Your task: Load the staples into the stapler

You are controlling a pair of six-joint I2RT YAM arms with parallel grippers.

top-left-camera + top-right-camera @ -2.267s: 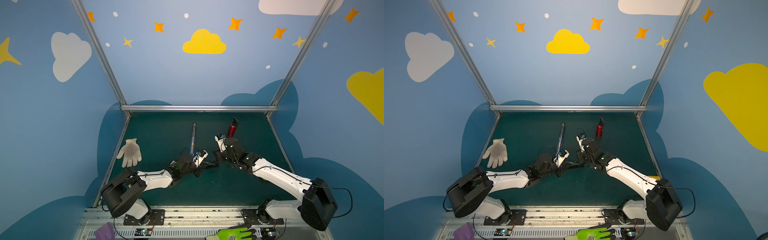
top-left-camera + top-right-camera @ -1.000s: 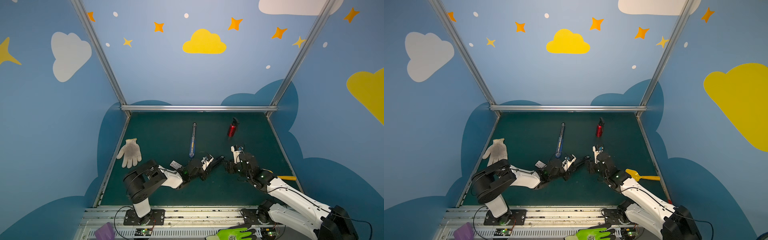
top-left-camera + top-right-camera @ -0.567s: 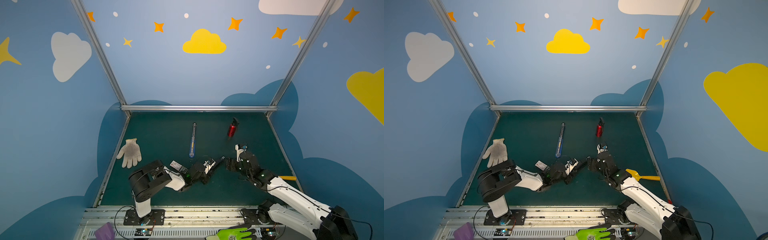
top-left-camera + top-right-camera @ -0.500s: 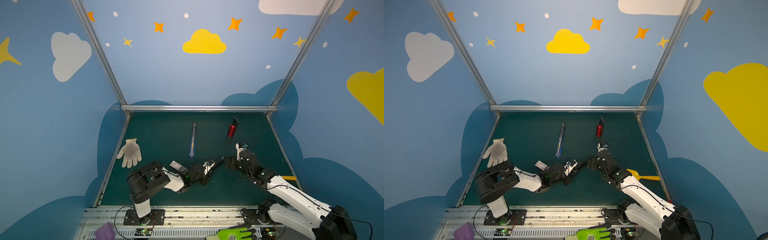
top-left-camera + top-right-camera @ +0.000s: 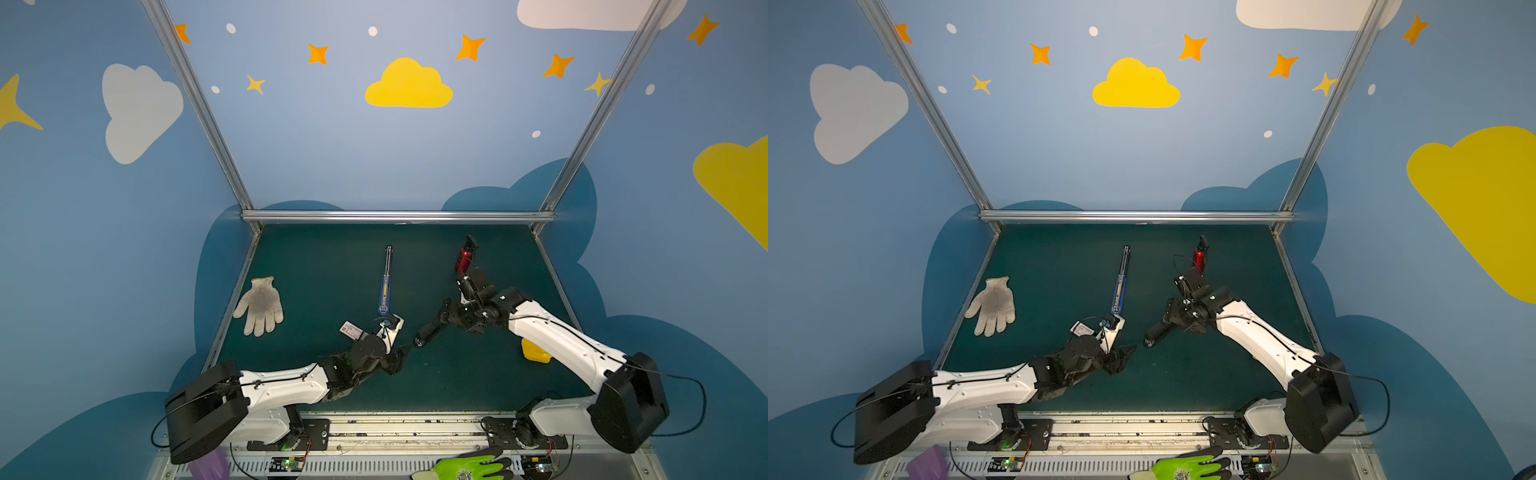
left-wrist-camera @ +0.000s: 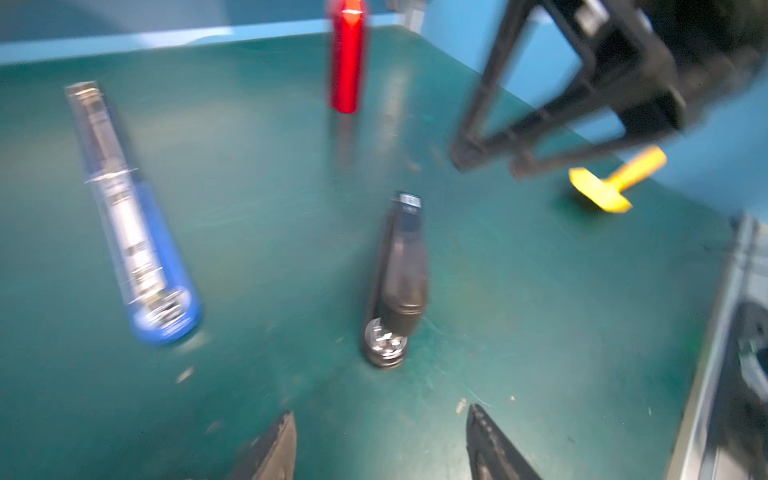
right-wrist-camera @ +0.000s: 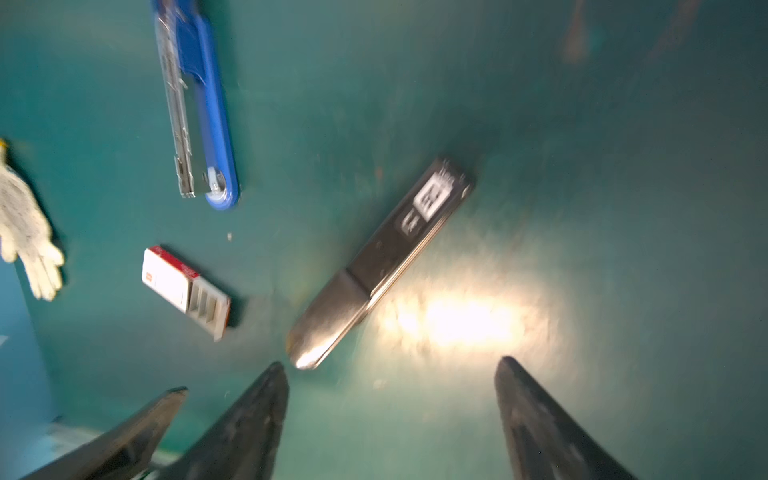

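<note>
Both pincers are open and hold nothing: the left pincer (image 6: 381, 411) has its 2 fingers spread over bare table (image 5: 332, 257), and the right pincer (image 7: 390, 363) is spread just as wide. The black stapler (image 5: 428, 332) lies closed on the table between them, touching neither. The staples (image 7: 183, 286) lie beside the left arm, tray slid partly out. The blue stapler (image 5: 385, 286) lies opened flat further back.
</note>
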